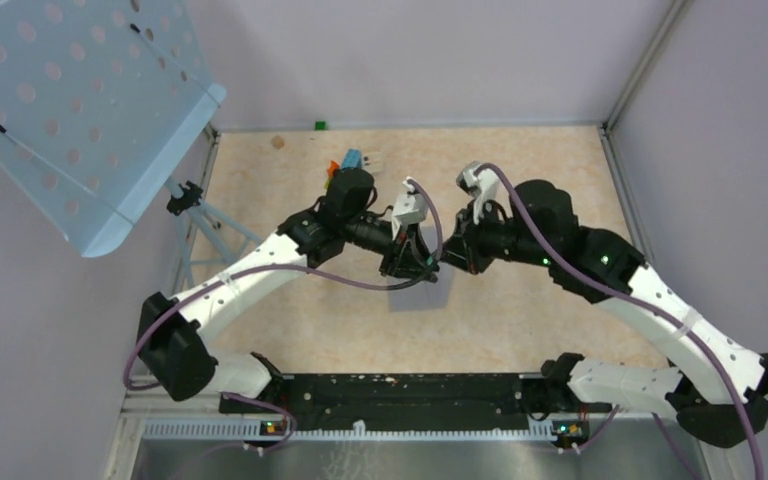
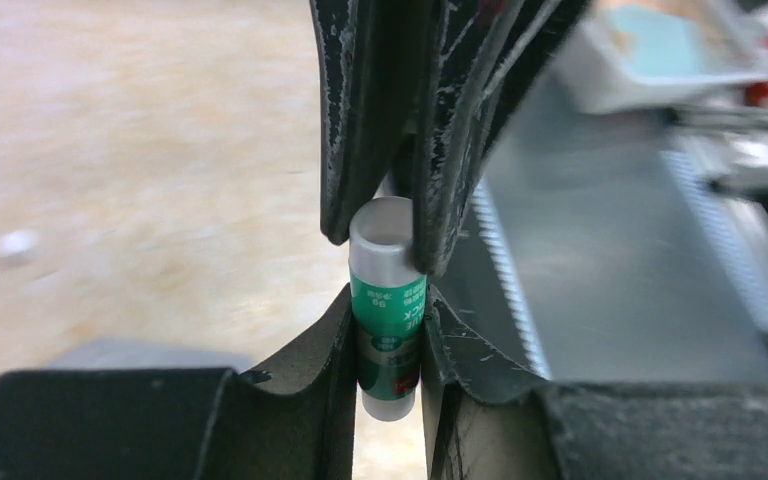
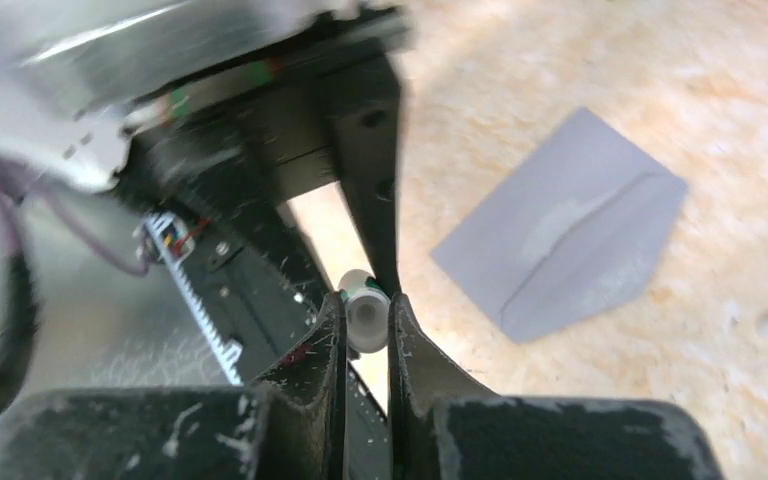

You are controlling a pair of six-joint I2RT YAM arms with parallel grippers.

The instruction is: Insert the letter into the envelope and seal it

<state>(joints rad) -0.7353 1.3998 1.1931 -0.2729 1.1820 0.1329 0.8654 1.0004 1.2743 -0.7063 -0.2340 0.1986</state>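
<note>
- Top view: both arms meet in mid-air over the tan speckled bench (image 1: 520, 200). The left end effector (image 1: 412, 262) and right end effector (image 1: 450, 255) stand tip to tip; what lies between them is too small to tell here.
- Left wrist view: the left end effector is clamped narrow on a small white glue stick with a green label (image 2: 388, 345). The right's fingers close on the stick's white upper end.
- Right wrist view: the right end effector pinches that same white end, probably the cap. The flat grey paper envelope (image 3: 560, 225) lies on the bench beyond, apart from both arms.
- Letter not seen as a separate sheet. A bulge in the envelope suggests it is inside.
- Step in hand, as judged: uncapping glue for sealing. Next move calls for a straight pull along the stick while the left holds firm.
</note>
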